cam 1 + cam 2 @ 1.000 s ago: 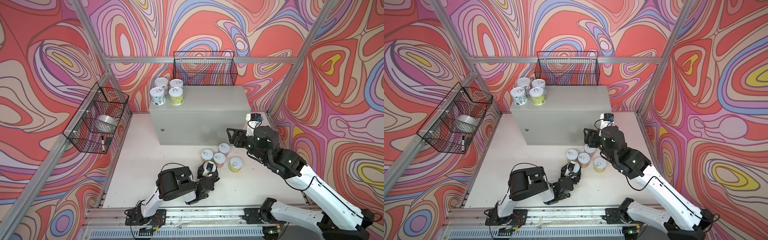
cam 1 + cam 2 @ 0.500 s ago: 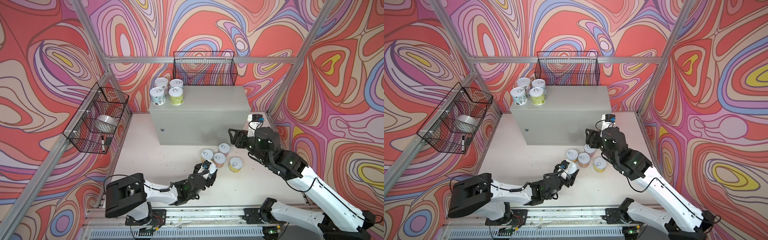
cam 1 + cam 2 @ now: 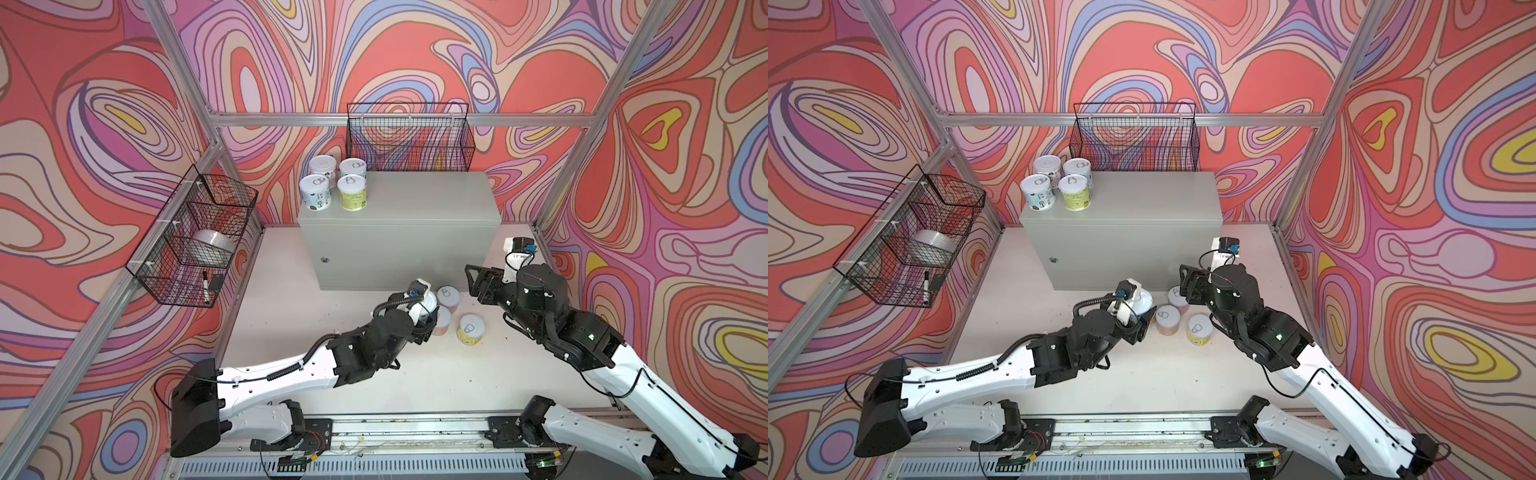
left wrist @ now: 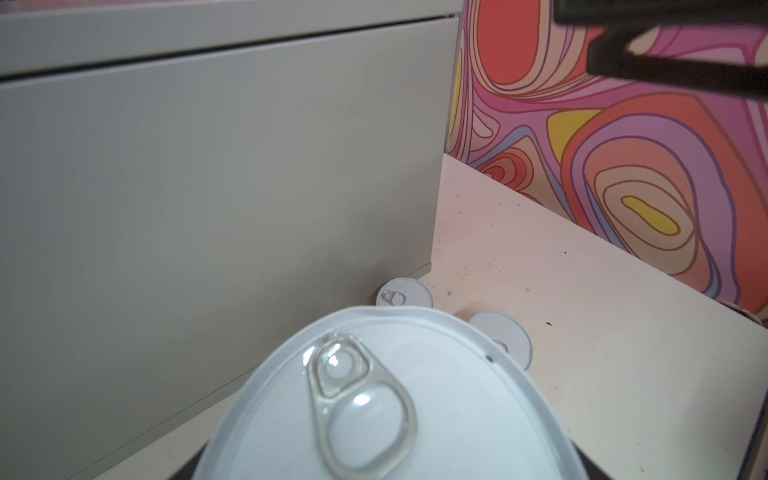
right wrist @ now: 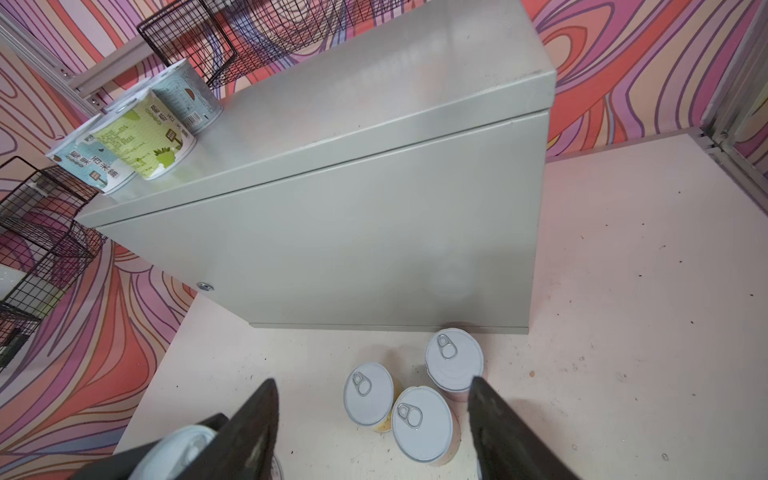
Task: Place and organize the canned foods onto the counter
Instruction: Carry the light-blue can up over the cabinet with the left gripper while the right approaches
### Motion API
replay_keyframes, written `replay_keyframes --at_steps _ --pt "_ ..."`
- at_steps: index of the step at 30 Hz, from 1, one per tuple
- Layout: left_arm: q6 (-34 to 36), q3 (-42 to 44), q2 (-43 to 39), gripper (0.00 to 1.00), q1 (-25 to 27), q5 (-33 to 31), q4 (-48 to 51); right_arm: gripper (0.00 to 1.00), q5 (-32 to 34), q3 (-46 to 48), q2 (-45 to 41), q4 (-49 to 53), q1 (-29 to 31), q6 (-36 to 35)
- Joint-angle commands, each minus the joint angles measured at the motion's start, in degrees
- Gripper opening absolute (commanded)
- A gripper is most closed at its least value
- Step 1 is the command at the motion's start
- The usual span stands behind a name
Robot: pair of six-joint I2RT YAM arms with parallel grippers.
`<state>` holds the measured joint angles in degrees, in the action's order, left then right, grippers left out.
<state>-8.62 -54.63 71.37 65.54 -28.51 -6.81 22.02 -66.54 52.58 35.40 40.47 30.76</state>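
In both top views the left gripper [image 3: 430,315] pinches the held can [image 3: 429,300] before the counter [image 3: 399,232], whose left end bears four cans [image 3: 334,187]. The left wrist view shows that can's lid close up. In the right wrist view the right gripper [image 5: 372,381] hangs spread over three cans [image 5: 422,424] on the table [image 5: 623,332], near the counter's right front corner.

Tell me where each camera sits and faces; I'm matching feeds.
Top views: high in front, looking down at the counter and both arms.
Left wrist: over the left gripper's held can, facing the counter's front.
Right wrist: looking down between the right gripper's open fingers at three floor cans.
Shared: both wrist views show the held can.
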Motion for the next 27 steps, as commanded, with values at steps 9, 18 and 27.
replay_keyframes --at_steps 9,18,27 --pt "2.6 -27.6 10.1 0.0 -10.6 4.4 10.9 0.74 2.1 -5.7 0.7 0.8 -0.3 -1.9" --pt "1.7 -47.5 24.5 0.0 -15.8 5.7 12.7 0.73 2.2 -10.7 2.5 -0.1 -0.3 -3.9" --pt "0.1 -67.7 39.8 0.0 -21.0 8.4 18.5 0.73 4.0 -15.7 4.6 -1.4 -0.3 -7.2"
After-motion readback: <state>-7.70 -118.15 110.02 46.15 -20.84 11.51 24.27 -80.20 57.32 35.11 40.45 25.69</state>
